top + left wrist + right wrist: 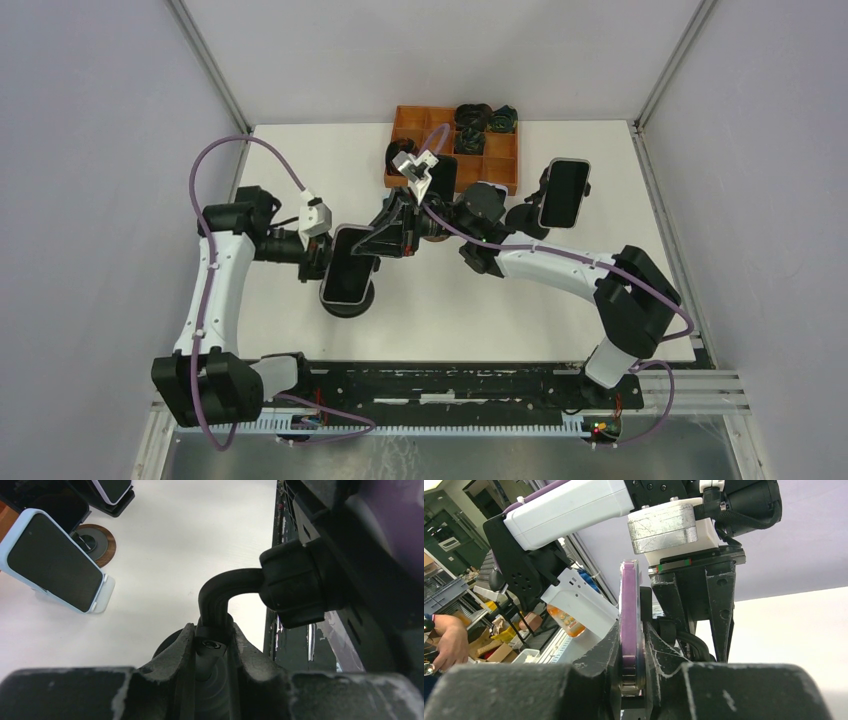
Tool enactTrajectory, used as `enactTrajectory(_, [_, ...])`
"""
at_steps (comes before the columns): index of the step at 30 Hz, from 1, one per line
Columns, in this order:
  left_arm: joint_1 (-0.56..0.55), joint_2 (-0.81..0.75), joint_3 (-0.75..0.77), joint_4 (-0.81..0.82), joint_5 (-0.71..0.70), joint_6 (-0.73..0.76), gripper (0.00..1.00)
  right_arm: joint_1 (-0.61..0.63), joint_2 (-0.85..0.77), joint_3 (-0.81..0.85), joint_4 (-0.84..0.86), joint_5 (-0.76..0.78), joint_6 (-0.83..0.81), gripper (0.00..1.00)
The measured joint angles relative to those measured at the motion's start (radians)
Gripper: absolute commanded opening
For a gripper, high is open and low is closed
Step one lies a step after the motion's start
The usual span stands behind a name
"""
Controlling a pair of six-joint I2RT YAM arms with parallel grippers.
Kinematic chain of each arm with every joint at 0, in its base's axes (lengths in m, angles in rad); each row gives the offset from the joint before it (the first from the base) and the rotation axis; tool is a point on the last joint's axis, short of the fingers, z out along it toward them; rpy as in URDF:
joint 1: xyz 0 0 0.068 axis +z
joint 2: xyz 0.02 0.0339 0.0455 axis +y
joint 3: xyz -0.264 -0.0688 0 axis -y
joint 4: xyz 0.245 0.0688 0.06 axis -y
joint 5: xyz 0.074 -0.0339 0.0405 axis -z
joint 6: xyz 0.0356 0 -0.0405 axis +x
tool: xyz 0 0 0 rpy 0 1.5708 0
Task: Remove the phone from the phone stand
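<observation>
A phone (348,270) in a purple case sits tilted on a black phone stand (351,304) with a round base, left of the table's middle. My left gripper (318,262) reaches in from the left. In the left wrist view the left gripper (215,630) is shut on the stand's bent black neck (220,592), just below the bend. My right gripper (378,240) comes from the right. In the right wrist view the right gripper (631,630) is shut on the phone's purple edge (629,605), which stands upright between the jaws.
An orange compartment tray (420,118) with dark parts stands at the back. A second phone (565,192) rests on its own stand at the back right. In the left wrist view there is a light-blue cased phone (55,562) on a white stand (103,596), with a wooden disc (107,545) behind it.
</observation>
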Motion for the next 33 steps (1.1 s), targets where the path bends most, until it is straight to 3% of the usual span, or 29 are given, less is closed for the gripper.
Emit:
enactTrajectory(3, [-0.004, 0.0, -0.009, 0.001, -0.008, 0.0, 0.02, -0.003, 0.0, 0.002, -0.011, -0.003, -0.005, 0.0])
enactTrajectory(33, [-0.044, -0.041, -0.111, 0.062, -0.039, 0.193, 0.02, -0.042, -0.011, 0.003, -0.093, -0.001, 0.046, 0.0])
